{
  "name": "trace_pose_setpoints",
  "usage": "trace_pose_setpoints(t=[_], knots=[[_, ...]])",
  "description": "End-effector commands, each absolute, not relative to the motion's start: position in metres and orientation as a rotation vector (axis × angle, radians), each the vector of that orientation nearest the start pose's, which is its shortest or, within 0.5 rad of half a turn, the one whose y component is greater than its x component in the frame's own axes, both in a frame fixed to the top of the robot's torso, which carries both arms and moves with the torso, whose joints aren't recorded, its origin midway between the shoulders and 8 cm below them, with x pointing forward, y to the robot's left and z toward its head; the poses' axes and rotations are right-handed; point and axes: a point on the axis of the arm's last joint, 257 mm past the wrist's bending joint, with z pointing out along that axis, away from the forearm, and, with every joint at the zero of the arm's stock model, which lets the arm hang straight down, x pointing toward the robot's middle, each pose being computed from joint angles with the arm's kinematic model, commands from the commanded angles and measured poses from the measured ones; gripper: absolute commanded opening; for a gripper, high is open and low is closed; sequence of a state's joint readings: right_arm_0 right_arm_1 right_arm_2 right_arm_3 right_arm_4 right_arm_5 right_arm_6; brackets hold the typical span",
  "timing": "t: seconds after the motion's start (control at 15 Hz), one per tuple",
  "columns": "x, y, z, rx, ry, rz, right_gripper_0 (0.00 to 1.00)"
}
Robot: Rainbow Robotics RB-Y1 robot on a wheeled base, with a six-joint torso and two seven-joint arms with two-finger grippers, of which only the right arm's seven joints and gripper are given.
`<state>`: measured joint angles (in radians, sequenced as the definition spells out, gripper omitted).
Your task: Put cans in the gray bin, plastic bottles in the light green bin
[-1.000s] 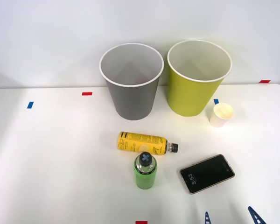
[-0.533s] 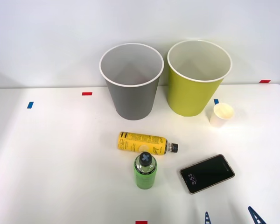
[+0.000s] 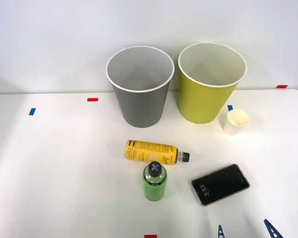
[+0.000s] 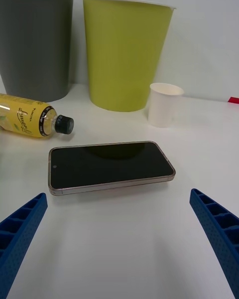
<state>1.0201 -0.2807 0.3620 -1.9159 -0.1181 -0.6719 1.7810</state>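
**Right gripper spread over the table, nothing held**

I read the right gripper [image 4: 119, 239] as open: its two blue ribbed fingers [image 4: 22, 229] sit wide apart, with bare white table [image 4: 119, 259] between them.

1. Nearest ahead of the jaws, centred on the gap, a black smartphone [image 4: 110, 165] lies flat, screen up.
2. Beyond the phone, off toward the left finger, the yellow-label bottle [image 3: 151, 152] lies on its side, its dark cap pointing toward the phone.
3. In the front view, the green-label bottle [image 3: 154, 182] stands upright just beside the yellow one, on the nearer side, cross-marked cap up. I cannot tell whether the two touch.
4. Farther out, toward the right finger, a small white paper cup [image 4: 165, 104] stands upright.
5. Farthest from the jaws, the light green bin [image 3: 209, 84] stands just beside the paper cup, and the gray bin [image 3: 140, 88] stands to its left. Both are upright at the back of the table.
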Motion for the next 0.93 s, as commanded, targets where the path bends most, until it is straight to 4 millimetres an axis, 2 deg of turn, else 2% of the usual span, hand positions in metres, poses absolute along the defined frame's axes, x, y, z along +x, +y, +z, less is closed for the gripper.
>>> trace_pose_setpoints(t=[0.07,0.93], knots=[[0.2149,-0.2121,-0.2789,-0.143,1.582,-0.051,1.00],[0.2149,-0.2121,-0.2789,-0.143,1.582,-0.051,1.00]])
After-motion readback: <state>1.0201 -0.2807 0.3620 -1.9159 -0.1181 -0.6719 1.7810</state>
